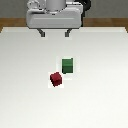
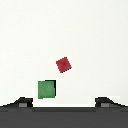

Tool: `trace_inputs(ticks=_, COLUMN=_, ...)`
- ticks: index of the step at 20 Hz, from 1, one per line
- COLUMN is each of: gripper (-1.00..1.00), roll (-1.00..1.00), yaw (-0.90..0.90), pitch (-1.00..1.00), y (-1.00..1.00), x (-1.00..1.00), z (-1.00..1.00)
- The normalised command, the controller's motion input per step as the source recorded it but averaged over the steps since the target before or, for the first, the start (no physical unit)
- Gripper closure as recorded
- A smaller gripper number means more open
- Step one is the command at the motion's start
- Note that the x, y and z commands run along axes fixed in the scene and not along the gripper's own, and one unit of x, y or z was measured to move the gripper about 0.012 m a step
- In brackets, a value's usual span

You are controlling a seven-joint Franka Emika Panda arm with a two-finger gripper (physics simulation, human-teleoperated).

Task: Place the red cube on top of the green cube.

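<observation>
Exterior view: the small dark red matte cube (image 1: 56, 78) is sitting on the plain white table (image 1: 25, 100), near the middle of the surface, turned so that one corner is pointing toward the camera. Just beside it, at about one o'clock, the small dark green matte cube (image 1: 68, 65) is resting on the same surface; the two are lying close together, and whether their corners are touching cannot be told at this resolution. The green one is looking slightly larger than the red one.

Well apart from both, at twelve o'clock near the table's far edge, the grey two-fingered gripper (image 1: 54, 34) is hanging above the surface with its dark fingers (image 1: 41, 33) spread wide and nothing between them.

In the wrist view, the red cube (image 2: 63, 64) and the green cube (image 2: 46, 89) are showing as separate squares with a thin strip of white between them, and both dark fingertips (image 2: 22, 102) are peeking in, far apart.
</observation>
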Motion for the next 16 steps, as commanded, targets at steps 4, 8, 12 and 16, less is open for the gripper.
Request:
trace_inputs(ticks=4, gripper=-1.0, roll=0.0, yaw=0.0, pitch=0.0, y=0.0, x=0.5, z=0.0)
trace_inputs(ticks=8, gripper=-1.0, roll=0.0, yaw=0.0, pitch=0.0, y=0.0, x=0.5, z=-0.5)
trace_inputs(ticks=12, gripper=-1.0, roll=0.0, yaw=0.0, pitch=0.0, y=0.0, x=0.0, z=-0.5)
trace_inputs(ticks=16, gripper=-1.0, roll=0.0, yaw=0.0, pitch=0.0, y=0.0, x=0.0, z=-0.75)
